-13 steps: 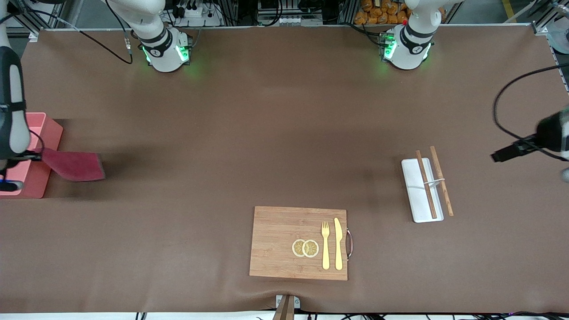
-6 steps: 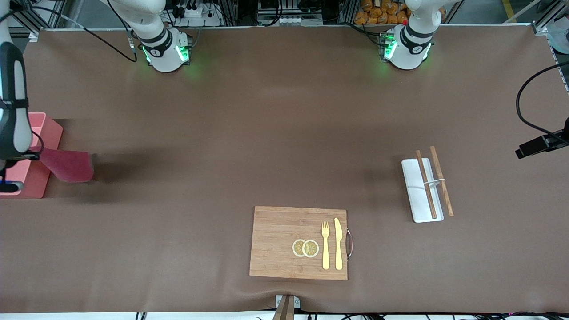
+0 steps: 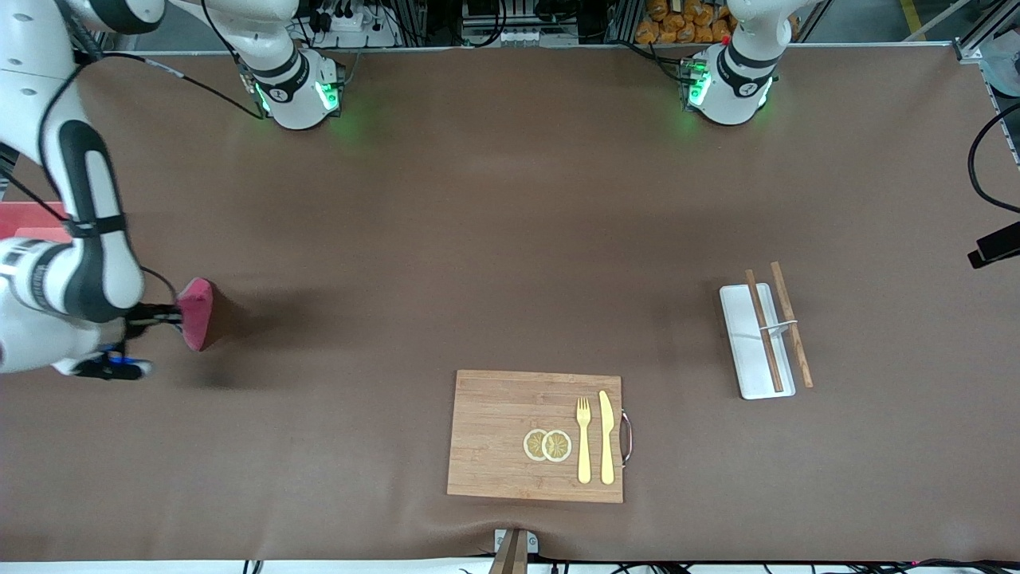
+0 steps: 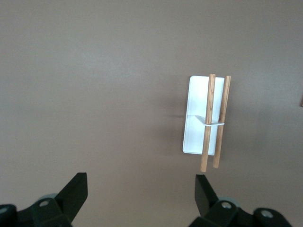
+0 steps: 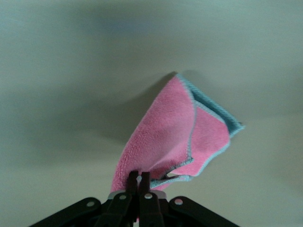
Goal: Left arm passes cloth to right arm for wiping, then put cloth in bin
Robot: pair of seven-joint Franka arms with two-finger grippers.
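My right gripper point(image 3: 169, 314) is shut on the raspberry-red cloth point(image 3: 196, 312) and holds it up over the brown table at the right arm's end, beside the bin. In the right wrist view the cloth point(image 5: 175, 137) hangs folded from the closed fingertips of the gripper point(image 5: 140, 177), with a pale blue hem showing. The light pink bin point(image 3: 28, 214) is mostly hidden by the right arm. My left gripper point(image 4: 140, 179) is open and empty, high over the table at the left arm's end. Only a dark part of the left hand point(image 3: 996, 243) shows in the front view.
A wooden board point(image 3: 494, 430) with two lemon slices point(image 3: 547, 445), a yellow fork point(image 3: 583, 438) and a knife point(image 3: 606, 437) lies near the front camera. A white tray point(image 3: 745, 351) with two wooden chopsticks point(image 3: 765, 331) lies toward the left arm's end and shows in the left wrist view point(image 4: 194, 118).
My right arm swung away from the bin with the cloth, which now hangs edge-on over the table. My left hand drew farther out toward the table's end.
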